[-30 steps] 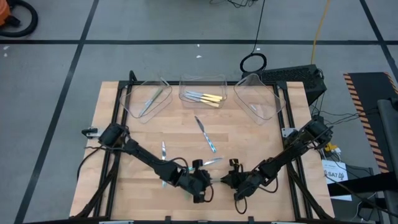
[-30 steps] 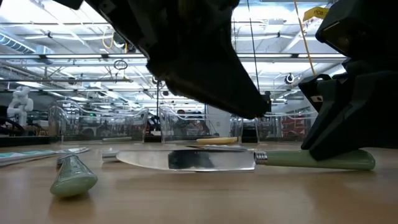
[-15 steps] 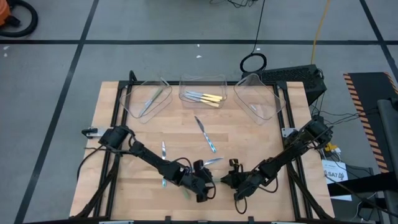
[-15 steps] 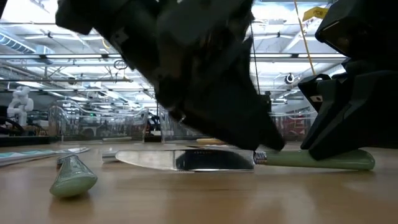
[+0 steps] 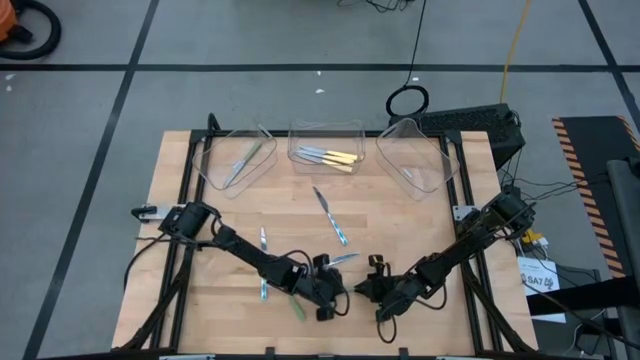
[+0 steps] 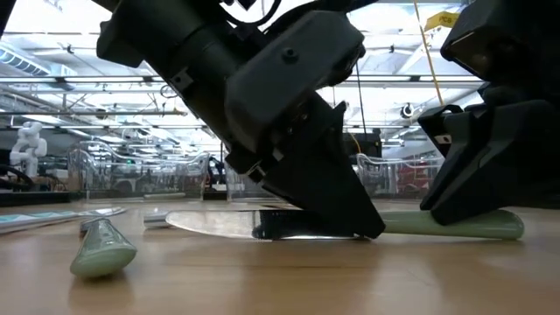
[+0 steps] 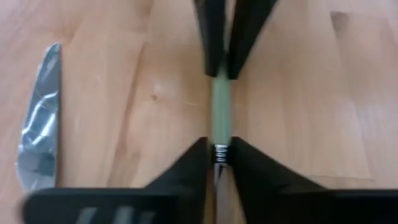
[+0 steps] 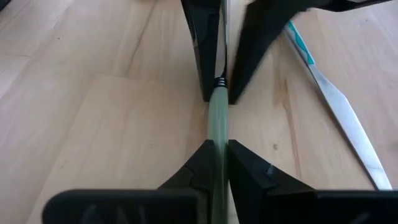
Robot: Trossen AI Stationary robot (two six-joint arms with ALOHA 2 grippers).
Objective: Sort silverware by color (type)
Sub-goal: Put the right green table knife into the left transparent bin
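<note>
Near edge of the worktop: my left gripper and right gripper both clench one green-handled knife. Another green piece and three blue-handled knives lie loose mid-table. Far edge: left tray holds one green, middle tray several yellows, right tray looks bare. Roughly half sorted.

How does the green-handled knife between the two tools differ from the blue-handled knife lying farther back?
The green-handled table knife is pinched by both the left tool and the right tool. The blue-handled table knife lies free, touched by neither. The green one sits between the arms, while the blue one lies beyond them. Both lie flat and have silver blades.
</note>
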